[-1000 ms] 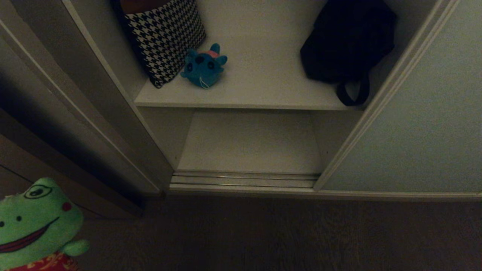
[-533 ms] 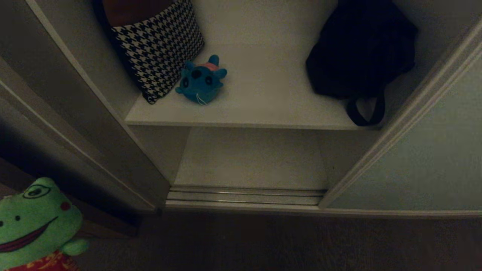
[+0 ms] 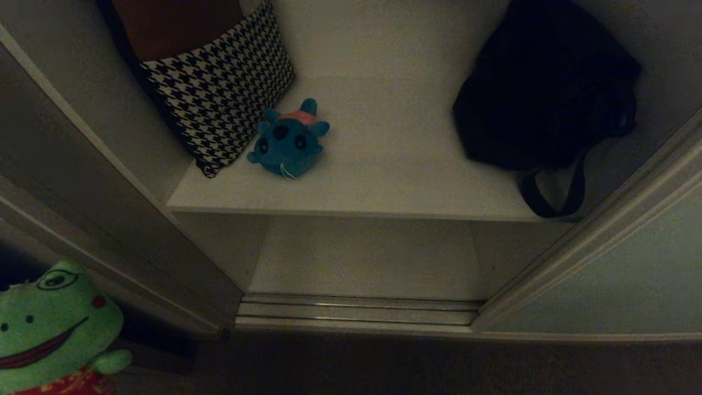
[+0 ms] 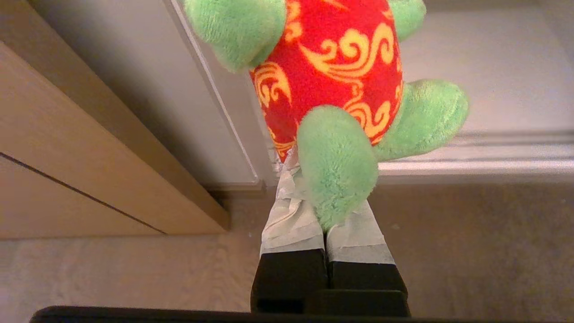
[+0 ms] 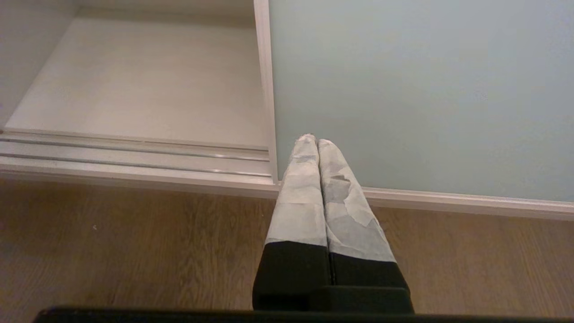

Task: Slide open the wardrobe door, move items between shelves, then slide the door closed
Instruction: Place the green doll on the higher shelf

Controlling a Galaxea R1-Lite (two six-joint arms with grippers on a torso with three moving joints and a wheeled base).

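Left pincer point(image 4: 323, 197) clamped on green plush toy point(image 4: 332, 85); right pincer point(image 5: 312, 143) closed, empty.

We are seeing houndstooth cushion point(image 3: 219, 104) leaning against left inner wall, brown item point(image 3: 175, 24) sitting behind it. Black strapped bag point(image 3: 548, 93) is slumping far to right, strap loop point(image 3: 551, 192) hanging toward front edge. Floor track point(image 3: 356, 312) is running below opening. Wood-grain floor point(image 5: 134, 251) is lying under pincer.

the head view looks steeply down into the open wardrobe. both wrist views sit low, facing its floor track point(image 5: 134, 154); the left one crowds the green plush point(image 4: 332, 89), seen also at head view's near-left corner.
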